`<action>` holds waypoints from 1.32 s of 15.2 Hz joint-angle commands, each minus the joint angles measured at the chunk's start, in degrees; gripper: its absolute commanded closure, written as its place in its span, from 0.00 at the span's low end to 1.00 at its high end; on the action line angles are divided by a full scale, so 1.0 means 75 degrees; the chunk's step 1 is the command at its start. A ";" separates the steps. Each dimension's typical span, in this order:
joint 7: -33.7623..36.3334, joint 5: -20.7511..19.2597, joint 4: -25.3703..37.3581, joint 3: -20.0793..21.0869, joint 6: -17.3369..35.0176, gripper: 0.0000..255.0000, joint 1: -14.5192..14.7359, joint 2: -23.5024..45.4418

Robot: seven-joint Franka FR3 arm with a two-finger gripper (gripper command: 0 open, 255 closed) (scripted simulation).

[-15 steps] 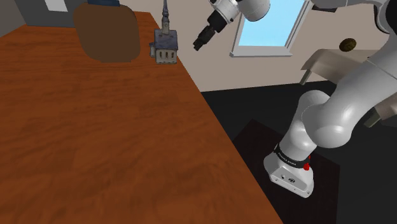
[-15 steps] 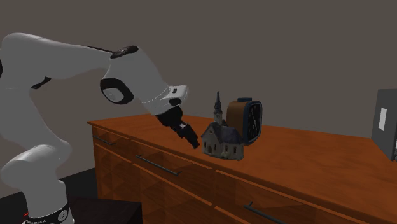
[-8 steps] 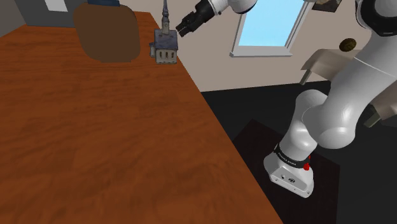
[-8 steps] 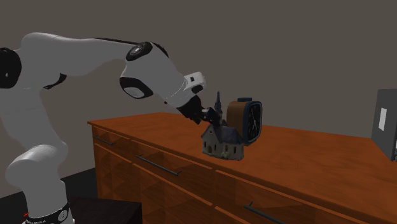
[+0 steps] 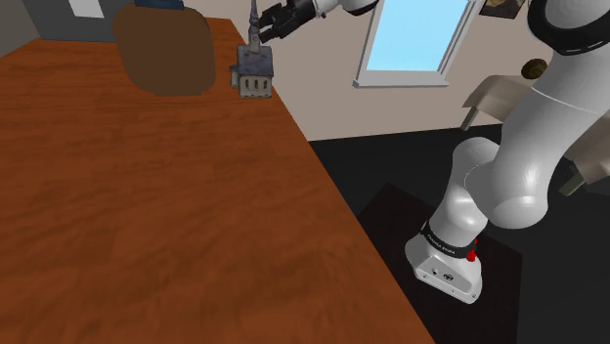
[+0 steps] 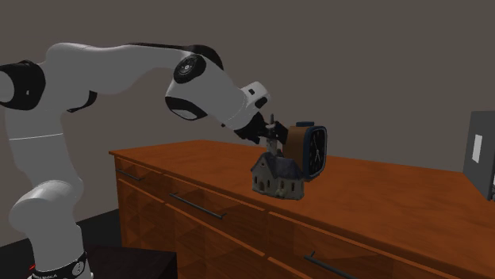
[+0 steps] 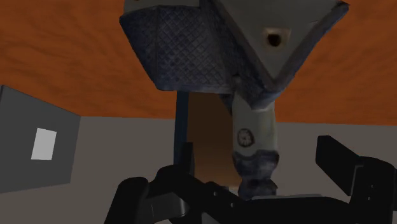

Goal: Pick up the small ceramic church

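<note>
The small church [image 5: 253, 71] stands near the wooden top's far edge, grey-walled with a blue-grey roof and a thin steeple. It is also seen in the second exterior view [image 6: 278, 173], in front of a clock. My black gripper [image 5: 268, 21] hangs at steeple height, coming in from the shoulder view's right. In the second exterior view the gripper [image 6: 267, 133] sits at the steeple's upper part. In the wrist view the gripper [image 7: 249, 164] is open: the tower [image 7: 254, 137] rises between the fingers, with a gap to one finger [image 7: 347, 168]. The roof [image 7: 191, 54] lies beyond.
A brown clock with a dark blue rim [image 6: 310, 150] stands just behind the church; its brown back [image 5: 164, 49] faces the shoulder camera. The wooden dresser top [image 5: 147, 205] drops off at the shoulder view's right. A grey panel [image 6: 481, 154] stands at the far end.
The gripper has swung from beside the dresser edge, below roof height, up and over to the steeple, which now stands between its fingers. The church has not moved.
</note>
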 commanded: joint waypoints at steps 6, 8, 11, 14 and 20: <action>-0.0522 0.0347 -0.0371 -0.0019 0.0192 0.00 0.0020 0.0090; -0.0518 0.0348 -0.0361 -0.0020 0.0188 1.00 0.0020 0.0097; -0.0522 0.0351 -0.0360 -0.0021 0.0187 1.00 0.0020 0.0100; -0.0520 0.0346 -0.0368 -0.0020 0.0191 1.00 0.0020 0.0091; -0.0155 0.0102 -0.0099 -0.0005 0.0052 1.00 0.0009 0.0019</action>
